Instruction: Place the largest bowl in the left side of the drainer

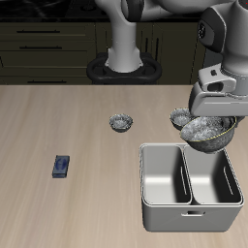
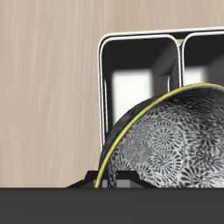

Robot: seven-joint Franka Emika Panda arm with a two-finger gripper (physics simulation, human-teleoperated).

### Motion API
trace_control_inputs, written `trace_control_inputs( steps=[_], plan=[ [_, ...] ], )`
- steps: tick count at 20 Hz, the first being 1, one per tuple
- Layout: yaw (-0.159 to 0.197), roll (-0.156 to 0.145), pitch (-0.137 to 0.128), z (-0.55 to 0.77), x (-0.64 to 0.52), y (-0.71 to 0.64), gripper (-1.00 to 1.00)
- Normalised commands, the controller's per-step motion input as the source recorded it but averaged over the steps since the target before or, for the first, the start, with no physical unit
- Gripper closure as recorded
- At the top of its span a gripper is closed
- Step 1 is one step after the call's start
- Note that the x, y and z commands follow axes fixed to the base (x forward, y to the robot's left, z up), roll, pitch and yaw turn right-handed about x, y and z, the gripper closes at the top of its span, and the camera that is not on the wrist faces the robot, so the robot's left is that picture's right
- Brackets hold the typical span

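Note:
My gripper (image 1: 215,118) is shut on the largest bowl (image 1: 208,134), grey-blue and speckled with a yellow rim. It holds the bowl tilted in the air over the back edge of the drainer (image 1: 189,219), above its left side. The drainer is a grey metal tub with two basins, both empty. In the wrist view the bowl (image 2: 166,144) fills the near field, with the drainer (image 2: 103,79) and its divider behind it. My fingertips are hidden there.
The mid-sized speckled bowl (image 1: 180,117) stands just behind the drainer, close to the held bowl. The tiny speckled bowl (image 1: 121,122) stands farther along the table. A small blue block (image 1: 62,167) lies far from the drainer. The robot's base (image 1: 125,66) is at the back.

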Motion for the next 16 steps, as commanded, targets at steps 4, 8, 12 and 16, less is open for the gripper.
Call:
trace_control_inputs(
  steps=[4, 8, 12, 16],
  plan=[
    [0.004, 0.014, 0.011, -0.07, -0.02, 0.04, 1.00],
    [-0.004, 0.020, 0.020, -0.13, 0.01, 0.04, 1.00],
    [-0.007, 0.009, 0.007, -0.04, -0.03, -0.06, 1.00],
    [-0.007, 0.001, -0.010, 0.05, -0.02, -0.08, 1.00]
  ],
)
